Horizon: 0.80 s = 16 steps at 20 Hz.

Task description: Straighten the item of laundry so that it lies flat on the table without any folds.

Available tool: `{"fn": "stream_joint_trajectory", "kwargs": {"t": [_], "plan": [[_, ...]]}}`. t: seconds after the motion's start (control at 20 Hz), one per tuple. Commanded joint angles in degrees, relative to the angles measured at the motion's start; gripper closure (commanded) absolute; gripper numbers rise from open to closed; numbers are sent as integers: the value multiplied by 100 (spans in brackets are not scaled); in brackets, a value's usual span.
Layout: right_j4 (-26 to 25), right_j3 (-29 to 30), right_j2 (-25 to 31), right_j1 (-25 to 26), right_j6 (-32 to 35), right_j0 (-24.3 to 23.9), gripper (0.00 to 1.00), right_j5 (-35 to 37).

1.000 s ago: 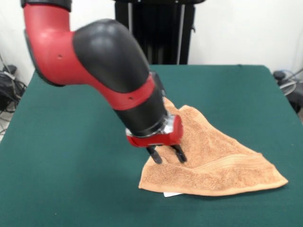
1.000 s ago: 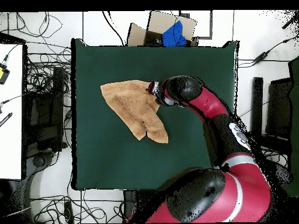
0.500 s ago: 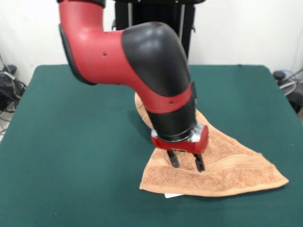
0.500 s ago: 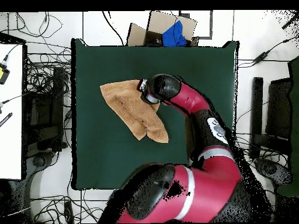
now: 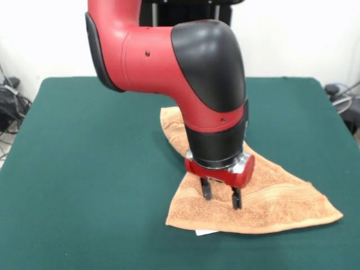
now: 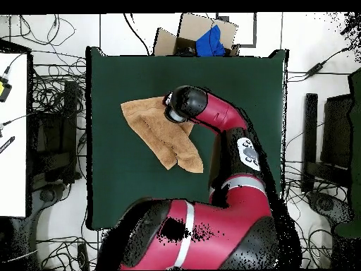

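The orange-tan towel [image 5: 270, 197] lies folded into a rough triangle on the green table [image 5: 84, 169], with a stripe band near its front edge and a small white tag [image 5: 203, 231] poking out below. In the overhead view the towel [image 6: 151, 127] sits left of the table's [image 6: 233, 85] centre. My gripper [image 5: 220, 196] is open, its two black fingers pointing down just above the towel's front left part. The arm hides the towel's middle. In the overhead view the wrist covers the gripper [image 6: 171, 113].
A cardboard box with blue cloth [image 6: 201, 39] stands beyond the table's far edge in the overhead view. Cables lie on the floor at the left [image 6: 49, 99]. Bare green felt surrounds the towel on all sides.
My gripper has moved across the towel toward its front middle, rightward in the front view, and stands more upright. The towel has not visibly moved.
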Motion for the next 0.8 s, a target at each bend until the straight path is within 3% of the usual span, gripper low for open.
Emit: {"fn": "stream_joint_trajectory", "kwargs": {"t": [0.05,0.65,0.8], "plan": [[173,-672,-790,397,1855,258,0,-124],[422,-3182,-1563,2047,2169,402,0,-294],[502,-3586,-1679,2351,2177,402,0,-215]]}}
